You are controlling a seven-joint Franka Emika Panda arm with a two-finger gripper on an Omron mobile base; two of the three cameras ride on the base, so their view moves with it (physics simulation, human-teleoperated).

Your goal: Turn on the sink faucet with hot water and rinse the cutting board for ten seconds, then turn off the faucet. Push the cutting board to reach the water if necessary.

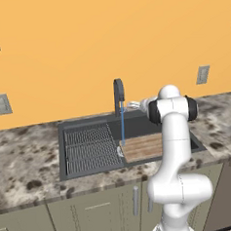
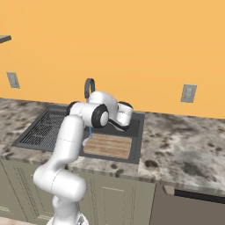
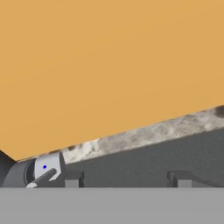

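Water [image 1: 122, 129] runs in a thin blue stream from the arched dark sink faucet [image 1: 118, 94] onto the left end of the wooden cutting board [image 1: 143, 147], which lies in the right part of the sink [image 1: 83, 122]. My gripper [image 1: 133, 105] hovers just right of the faucet, level with its stem, above the sink's back rim. In the hand view my gripper [image 3: 126, 179] is open with nothing between the fingertips [image 3: 72, 179], and the faucet base with its small lever [image 3: 43, 176] sits to their left. In the right base view my arm covers most of the faucet [image 2: 89, 85]; the board [image 2: 110, 146] shows below it.
A ridged dark drying rack [image 1: 90, 149] fills the sink's left half. Speckled granite counter [image 1: 22, 158] surrounds the basin, and the orange wall [image 1: 107, 40] rises close behind the faucet. Outlets [image 1: 203, 74] sit on the wall.
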